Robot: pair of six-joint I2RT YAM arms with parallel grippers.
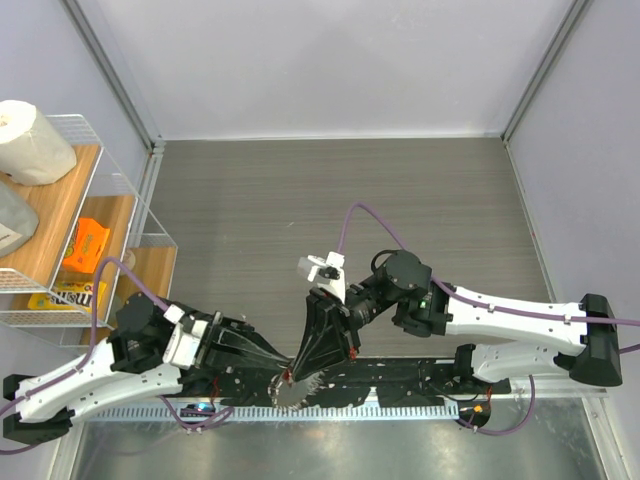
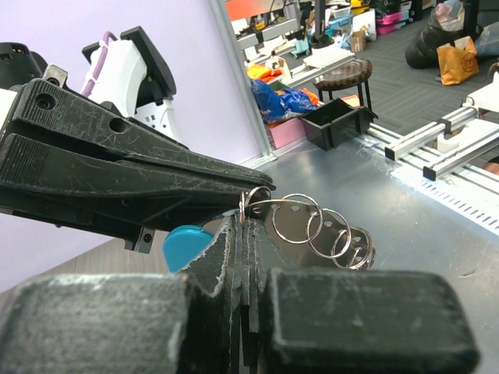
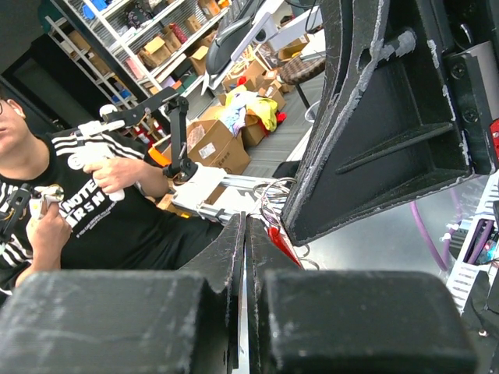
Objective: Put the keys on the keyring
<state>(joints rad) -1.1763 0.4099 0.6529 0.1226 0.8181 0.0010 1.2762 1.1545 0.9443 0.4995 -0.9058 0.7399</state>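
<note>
Both grippers meet tip to tip at the table's near edge. My left gripper (image 1: 283, 362) (image 2: 243, 222) is shut on a thin silvery ring of the keyring (image 2: 312, 226), a metal disc with small rings around its rim that reaches to the right. Its light-blue tag (image 2: 184, 246) hangs just left of my fingers. The keyring also shows below the tips in the top view (image 1: 293, 393). My right gripper (image 1: 300, 366) (image 3: 246, 222) is shut; what sits between its pads is hidden. The red key head (image 3: 282, 243) lies against its right finger, under the rings (image 3: 273, 199). Red also shows by the tips in the top view (image 1: 285, 377).
A wire shelf (image 1: 120, 190) stands at the left with a paper roll (image 1: 30, 140) and an orange item (image 1: 88, 243). An aluminium rail (image 1: 400, 405) runs along the near edge. A person (image 3: 86, 202) sits beyond the table in the right wrist view.
</note>
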